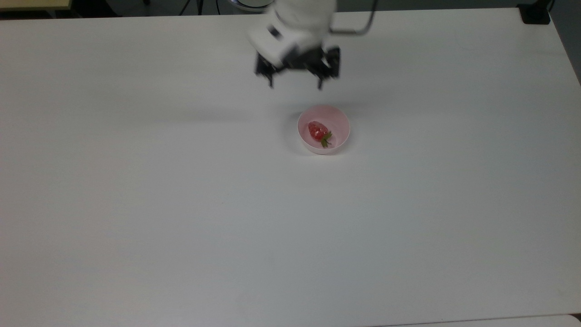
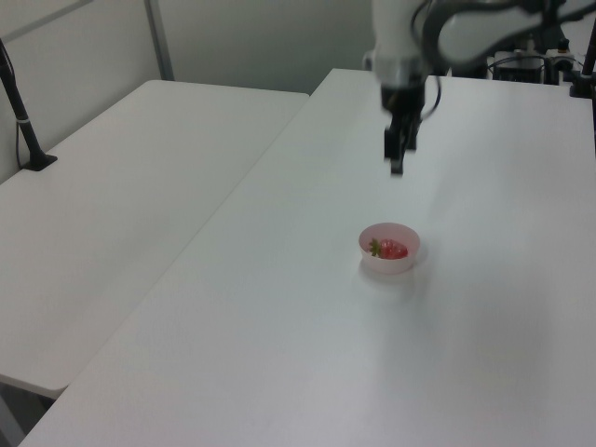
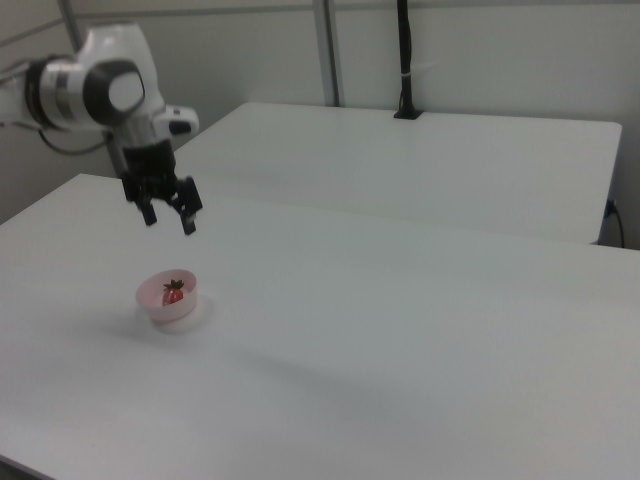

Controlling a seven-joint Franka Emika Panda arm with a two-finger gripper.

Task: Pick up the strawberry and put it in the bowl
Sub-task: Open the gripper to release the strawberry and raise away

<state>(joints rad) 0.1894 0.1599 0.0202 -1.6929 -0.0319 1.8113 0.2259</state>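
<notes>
The red strawberry (image 1: pixel 317 131) with its green top lies inside the pale pink bowl (image 1: pixel 338 121) on the white table; I also see the strawberry (image 2: pixel 392 249) in the bowl (image 2: pixel 407 264) in the left view, and the strawberry (image 3: pixel 174 294) in the bowl (image 3: pixel 152 308) in the right view. My gripper (image 1: pixel 296 84) hangs open and empty well above the table, up and to the top view's left of the bowl. The gripper (image 2: pixel 398 166) is above the bowl in the left view, and the gripper (image 3: pixel 169 220) has its fingers spread in the right view.
A second white table (image 2: pixel 140 186) stands beside this one across a narrow gap. A black post (image 3: pixel 403 60) rises at its far edge. A dark clamp (image 1: pixel 535 13) sits at the top view's upper right corner.
</notes>
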